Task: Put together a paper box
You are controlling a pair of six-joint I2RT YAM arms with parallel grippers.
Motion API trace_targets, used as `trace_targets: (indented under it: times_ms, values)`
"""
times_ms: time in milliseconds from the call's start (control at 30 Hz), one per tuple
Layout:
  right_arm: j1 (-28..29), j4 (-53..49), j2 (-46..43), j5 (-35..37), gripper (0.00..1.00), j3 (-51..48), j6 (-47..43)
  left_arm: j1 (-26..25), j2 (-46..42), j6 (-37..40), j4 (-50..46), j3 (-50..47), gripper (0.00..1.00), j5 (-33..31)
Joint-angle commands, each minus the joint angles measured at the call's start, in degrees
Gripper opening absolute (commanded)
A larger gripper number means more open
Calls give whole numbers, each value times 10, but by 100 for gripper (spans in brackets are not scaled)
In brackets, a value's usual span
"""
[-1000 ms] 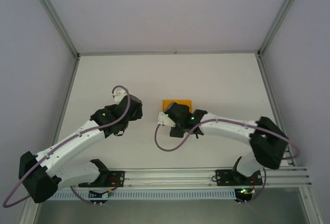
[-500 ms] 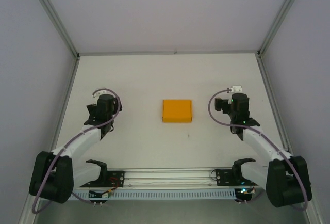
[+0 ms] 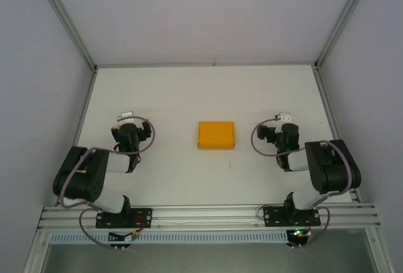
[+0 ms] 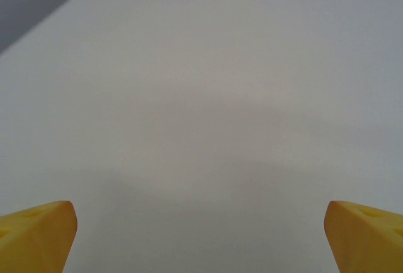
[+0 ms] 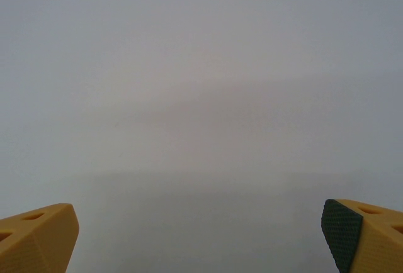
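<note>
The small orange-yellow card box (image 3: pixel 216 134) looks matt and smooth, its top flat and uncreased. Around the box, the white tabletop (image 3: pixel 189 90) is matt too, no glare. Nearer than the box, the ribbed aluminium rail (image 3: pixel 208 212) has a dull metallic sheen. The right arm's yellow plastic fingers (image 5: pixel 38 235) look smooth, one carrying a dark, knurled pad (image 5: pixel 340 232).

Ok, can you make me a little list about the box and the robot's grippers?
paper box: orange-yellow, plain rectangular shape, lying mid-table, nothing touching it
left gripper: open, holding nothing, off to the box's left
right gripper: open, holding nothing, off to the box's right
table: white
</note>
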Motion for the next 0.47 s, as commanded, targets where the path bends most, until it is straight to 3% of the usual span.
trace_targets:
  times_ms: [0,67,433]
  values:
    - [-26,11,-6,-46,100,43,41,19,6,-1,-13,40,100,74]
    - [-26,2,-13,-47,100,44,37,19,23,7,38,31,100,65]
    - [-26,8,-7,-63,100,47,32,19,17,2,16,36,100,63]
